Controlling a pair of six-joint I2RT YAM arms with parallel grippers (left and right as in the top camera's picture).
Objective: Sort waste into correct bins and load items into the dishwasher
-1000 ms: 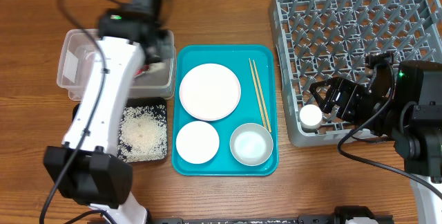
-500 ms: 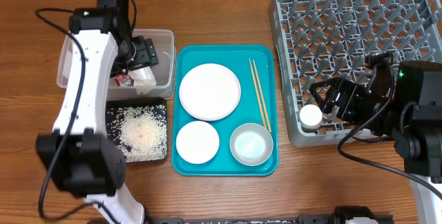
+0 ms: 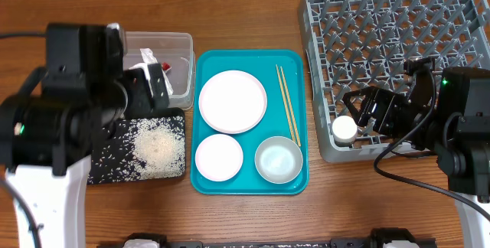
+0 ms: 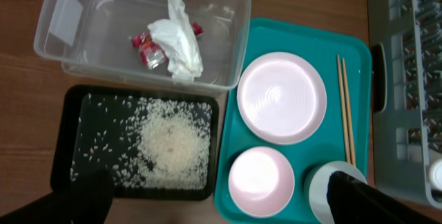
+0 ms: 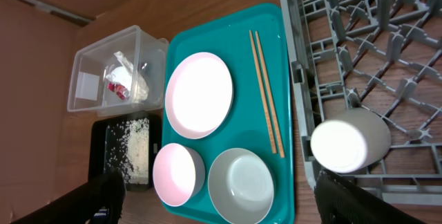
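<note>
The crumpled napkin (image 4: 181, 41) and the red sauce packet (image 4: 146, 44) lie in the clear tub (image 4: 69, 16). Rice (image 4: 171, 141) covers the black tray (image 4: 83, 120). My left gripper (image 4: 221, 203) hangs open high above them, holding nothing. On the teal tray (image 3: 249, 183) sit the plate (image 3: 233, 101), white bowl (image 3: 219, 157), metal-sided bowl (image 3: 279, 160) and chopsticks (image 3: 288, 102). The small cup (image 5: 345, 141) stands upright at the front edge of the grey rack (image 3: 398, 49). Just right of the cup my right gripper (image 3: 361, 115) stands open and empty.
The left arm's body covers the table's left side and part of the black tray in the overhead view. Bare wood shows between the tub, the trays and the rack, and along the front edge.
The left gripper has opened and drawn up and back from the tub, and the napkin now lies in the tub. The right arm has not moved.
</note>
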